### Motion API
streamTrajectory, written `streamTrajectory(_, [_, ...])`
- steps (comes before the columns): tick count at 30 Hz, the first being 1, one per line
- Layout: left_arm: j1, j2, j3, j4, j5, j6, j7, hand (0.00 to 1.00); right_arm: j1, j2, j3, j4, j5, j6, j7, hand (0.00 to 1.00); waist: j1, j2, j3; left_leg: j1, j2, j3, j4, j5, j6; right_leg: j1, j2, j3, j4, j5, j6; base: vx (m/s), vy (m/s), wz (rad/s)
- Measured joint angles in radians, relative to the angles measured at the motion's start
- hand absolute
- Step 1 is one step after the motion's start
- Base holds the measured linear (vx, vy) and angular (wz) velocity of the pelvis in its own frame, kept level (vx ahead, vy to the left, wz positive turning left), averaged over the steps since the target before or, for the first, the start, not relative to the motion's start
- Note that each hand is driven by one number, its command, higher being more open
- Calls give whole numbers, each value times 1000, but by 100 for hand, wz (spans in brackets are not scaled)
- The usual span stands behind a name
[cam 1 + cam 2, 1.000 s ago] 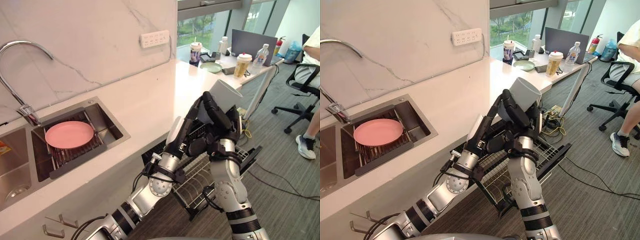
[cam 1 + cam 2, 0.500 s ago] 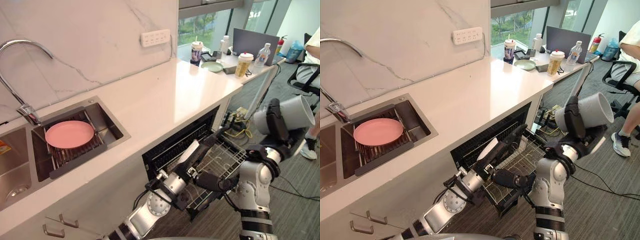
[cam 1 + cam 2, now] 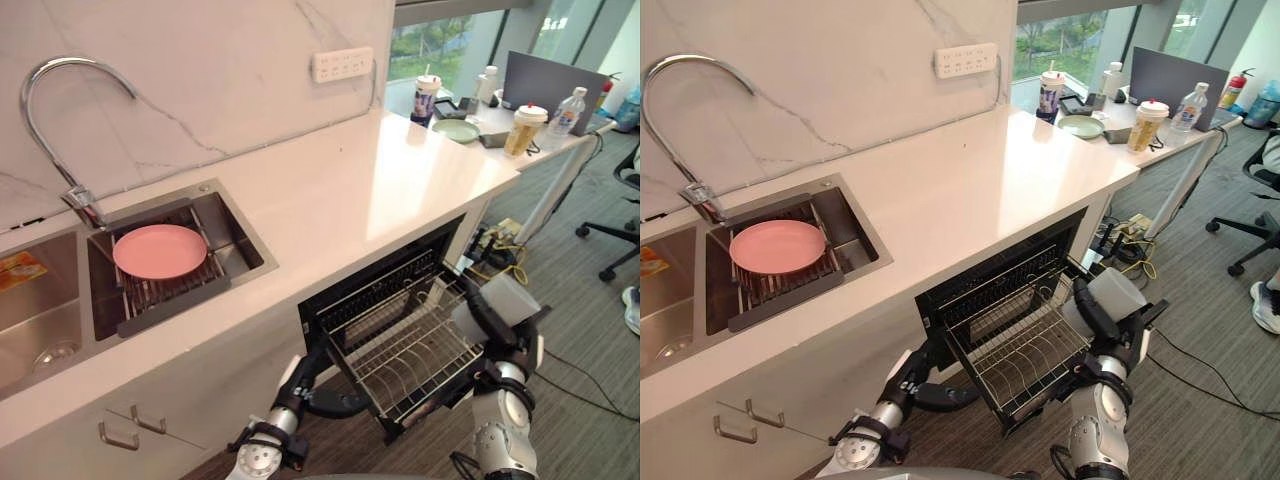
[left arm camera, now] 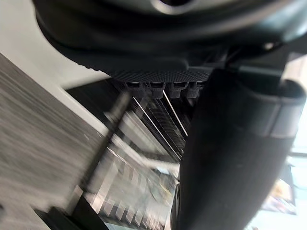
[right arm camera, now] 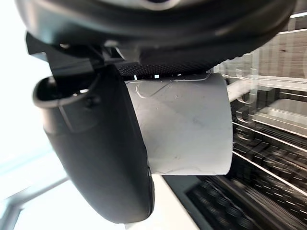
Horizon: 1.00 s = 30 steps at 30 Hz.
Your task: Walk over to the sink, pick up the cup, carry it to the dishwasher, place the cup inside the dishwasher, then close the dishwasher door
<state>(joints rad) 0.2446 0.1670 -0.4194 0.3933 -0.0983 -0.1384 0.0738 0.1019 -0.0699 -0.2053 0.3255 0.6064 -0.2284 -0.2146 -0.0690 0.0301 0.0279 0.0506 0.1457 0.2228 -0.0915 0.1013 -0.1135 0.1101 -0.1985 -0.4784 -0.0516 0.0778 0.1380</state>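
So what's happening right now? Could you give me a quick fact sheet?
Cup: white, held in the right hand, not yet inside the dishwasher
Cup position: at the right side of the wire rack
Dishwasher: open, rack pulled out
Left hand: low, by the rack's front left corner
Sink: pink plate lying in it

Dishwasher (image 3: 380, 290) under the tabletop (image 3: 330, 200), rack (image 3: 405, 345) drawn out before it. Well left of the dishwasher, in the tabletop, a sink (image 3: 245, 250) with a plate (image 3: 160, 251) on its grate. Just right of the dishwasher's rack, a cup (image 3: 508, 298) in the right hand (image 3: 492, 322); at its left front corner, the left hand (image 3: 312, 385).
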Motion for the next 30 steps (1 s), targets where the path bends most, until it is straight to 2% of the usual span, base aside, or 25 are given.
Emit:
streamTrajectory(2, [5, -4, 50, 69, -34, 26, 41, 100, 0, 0, 27, 29, -5, 20, 21, 0, 3, -3, 5, 0, -3, -24, 0, 1, 0, 17, -1, -25, 0, -7, 2, 0, -12, 33])
streamTrajectory(3, [7, -17, 81, 102, -104, 44, 67, 100, -3, -1, 38, 41, -16, 35, 30, 0, 6, -6, 8, 0, -4, -32, 0, 2, 0, 23, -1, -34, 0, -9, 3, -3, -13, 32])
streamTrajectory(5, [12, -47, 177, 172, -177, 71, 111, 100, -4, -1, 45, 74, -43, 62, 49, 0, 24, -12, 14, -2, -5, -52, -1, 3, -1, 34, 0, -55, 0, -15, 5, -5, -15, 26])
streamTrajectory(6, [20, -49, 192, 180, -177, 72, 119, 100, -7, -3, 45, 87, -57, 71, 56, 0, 29, -12, 15, -5, -5, -58, -1, 4, -1, 35, 0, -60, 0, -16, 5, -2, -18, 34])
streamTrajectory(9, [54, -27, 223, 200, -127, 81, 124, 100, -30, -20, 46, 165, -129, 107, 85, 0, 44, -19, 24, -25, -12, -98, -1, 13, 1, 44, -1, -101, 0, -21, 7, -2, -17, 37])
streamTrajectory(11, [61, -19, 245, 211, -76, 113, 117, 100, -69, -53, 62, 231, -207, 134, 110, 0, 62, -23, 43, -36, -16, -115, -1, 19, 3, 45, -3, -117, 0, -21, 7, -16, -9, 22])
streamTrajectory(15, [26, -16, 275, 234, 4, 136, 87, 100, -154, -114, 95, 337, -270, 177, 131, 0, 82, -21, 66, -46, -19, -136, -1, 28, 4, 50, -3, -136, 5, -22, 5, -44, -5, 19])
streamTrajectory(18, [-6, -8, 308, 287, 19, 137, 78, 100, -207, -149, 115, 400, -304, 212, 132, 0, 82, -16, 85, -57, -19, -160, -1, 35, 4, 48, -3, -157, 19, -34, 0, -47, -10, 21])
streamTrajectory(21, [-33, 25, 317, 306, 17, 131, 78, 100, -281, -190, 128, 480, -381, 228, 125, 0, 87, -11, 142, -100, -15, -204, -1, 55, 4, 27, 0, -191, 48, -51, -8, -103, -15, 40])
streamTrajectory(23, [-59, 32, 342, 310, -4, 130, 74, 100, -359, -222, 134, 539, -405, 233, 125, 0, 100, 1, 197, -148, -7, -223, 0, 78, 3, -15, 9, -196, 66, -56, -17, -123, -7, 33])
streamTrajectory(25, [-94, 36, 345, 310, -39, 115, 74, 100, -462, -266, 133, 618, -404, 238, 136, 0, 121, 23, 273, -195, -3, -253, 0, 106, 4, -54, 15, -208, 90, -59, -26, -137, -5, 36])
streamTrajectory(26, [-107, 36, 345, 310, -56, 103, 74, 100, -505, -285, 133, 657, -402, 242, 152, 100, 138, 36, 310, -210, -3, -264, 0, 114, 3, -67, 13, -216, 103, -61, -29, -122, 2, 32])
streamTrajectory(29, [-113, 50, 344, 303, -78, 88, 74, 100, -546, -283, 151, 694, -403, 246, 185, 100, 178, 41, 349, -230, -7, -290, 0, 122, 3, -75, 10, -227, 119, -66, -25, -44, -3, 25])
streamTrajectory(30, [-114, 52, 344, 299, -78, 87, 74, 100, -553, -282, 158, 703, -404, 245, 183, 100, 181, 42, 353, -234, -10, -299, 0, 123, 3, -75, 8, -226, 124, -70, -23, -17, -1, 33])
